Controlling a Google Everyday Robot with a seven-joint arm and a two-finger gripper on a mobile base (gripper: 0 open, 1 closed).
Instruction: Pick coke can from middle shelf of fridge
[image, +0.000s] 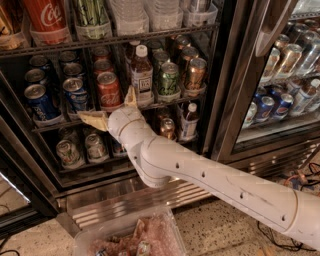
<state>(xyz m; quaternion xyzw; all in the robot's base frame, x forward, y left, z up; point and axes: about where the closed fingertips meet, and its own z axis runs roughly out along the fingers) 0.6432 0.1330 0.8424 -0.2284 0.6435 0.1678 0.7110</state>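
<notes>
At the left of the middle shelf (165, 103) of the fridge (222, 90), blue Pepsi cans (41, 102) stood in their lanes, the nearest just beside the target. The gripper (106, 104) hovered at the near edge of that shelf, right in front of the coke can (108, 89). Its fingers (95, 120) were spread wide. One pointed left along the shelf edge below the can, and the other rose at the can's right side, in the gap before the labelled bottle (142, 75). Neither finger appeared to press on the can, which stood upright at the front of its lane.

The step in hand looked like the final approach before the grasp. To do it well, the wrist probably had to roll until the fingers flanked the can left and right. It would then push far enough in to take the can around its middle, not its lower rim. The left finger needed to slip between the can and the Pepsi neighbour without nudging it. The right finger had to stay clear of the bottle. Further right, the green can (169, 79) was well apart. The arm (210, 180) ran off to the lower right.
</notes>
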